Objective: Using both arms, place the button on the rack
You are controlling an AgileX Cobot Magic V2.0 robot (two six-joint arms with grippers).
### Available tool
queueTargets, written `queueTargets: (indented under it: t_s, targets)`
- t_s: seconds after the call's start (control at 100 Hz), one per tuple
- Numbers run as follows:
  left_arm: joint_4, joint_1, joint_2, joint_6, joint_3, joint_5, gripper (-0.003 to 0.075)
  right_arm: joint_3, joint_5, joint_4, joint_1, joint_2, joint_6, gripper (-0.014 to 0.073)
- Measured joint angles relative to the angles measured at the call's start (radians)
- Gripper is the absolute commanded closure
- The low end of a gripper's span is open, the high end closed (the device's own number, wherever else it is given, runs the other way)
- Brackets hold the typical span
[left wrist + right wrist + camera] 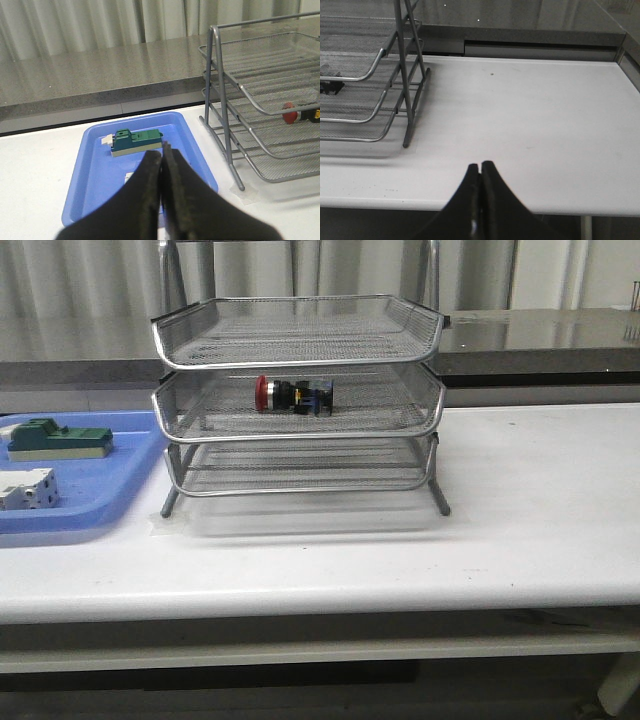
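The button (292, 395) with its red head lies on its side on the middle tier of the silver wire rack (300, 350). The left wrist view shows its red head (290, 113) inside the rack (260, 75). In the right wrist view only a dark part of the button (331, 86) shows at the rack's (380, 55) edge. My left gripper (161, 150) is shut and empty above the blue tray. My right gripper (480, 167) is shut and empty over the table's near edge, right of the rack. Neither arm shows in the front view.
A blue plastic tray (110, 485) left of the rack holds a green block (60, 438) and a white breaker (27, 488). The tray (95, 170) and green block (136, 141) also show in the left wrist view. A grey counter (540, 335) runs behind the white table (530, 500).
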Motion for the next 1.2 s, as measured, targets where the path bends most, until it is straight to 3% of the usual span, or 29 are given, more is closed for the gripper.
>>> queueTargets:
  t_s: [1.0,1.2]
  targets:
    - [0.0,0.0,0.0,0.0,0.0,0.0,0.0716,0.009,-0.002,-0.001,0.0,-0.011,0.002,0.066]
    - [0.0,0.0,0.0,0.0,0.0,0.0,0.0716,0.07,-0.04,0.05,0.0,-0.046,-0.021,0.066]
